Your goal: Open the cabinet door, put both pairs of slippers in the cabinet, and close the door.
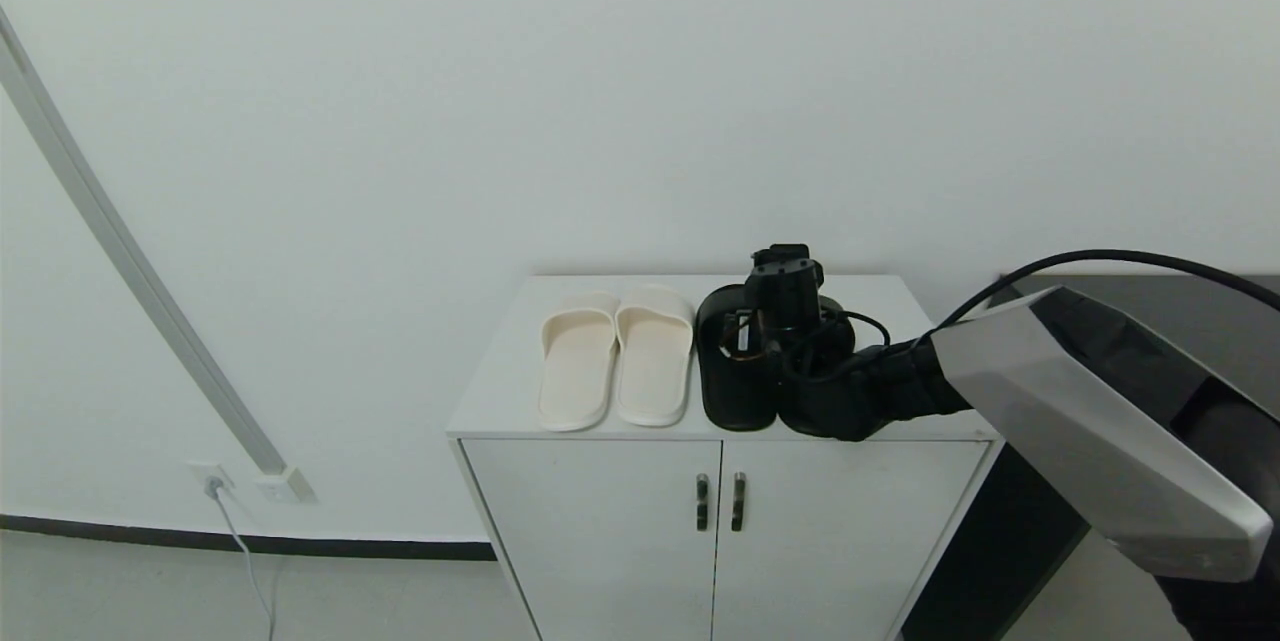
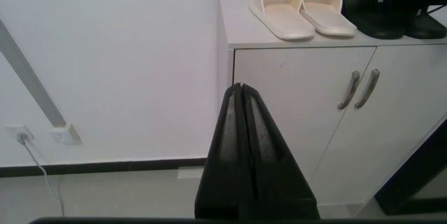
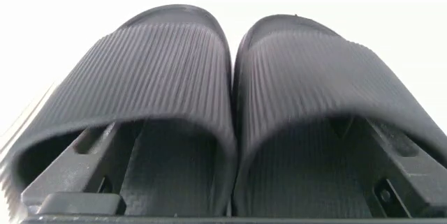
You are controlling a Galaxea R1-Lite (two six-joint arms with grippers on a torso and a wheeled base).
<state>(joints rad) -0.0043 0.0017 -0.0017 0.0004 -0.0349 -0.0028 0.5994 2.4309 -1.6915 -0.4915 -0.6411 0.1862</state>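
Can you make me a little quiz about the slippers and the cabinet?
1. Fill in: the white slippers lie on the cabinet's ____.
2. True or false: both cabinet doors are shut.
3. The right gripper has its fingers inside which pair? A) white slippers B) black slippers

Key: 1 top; 2 true; 3 B.
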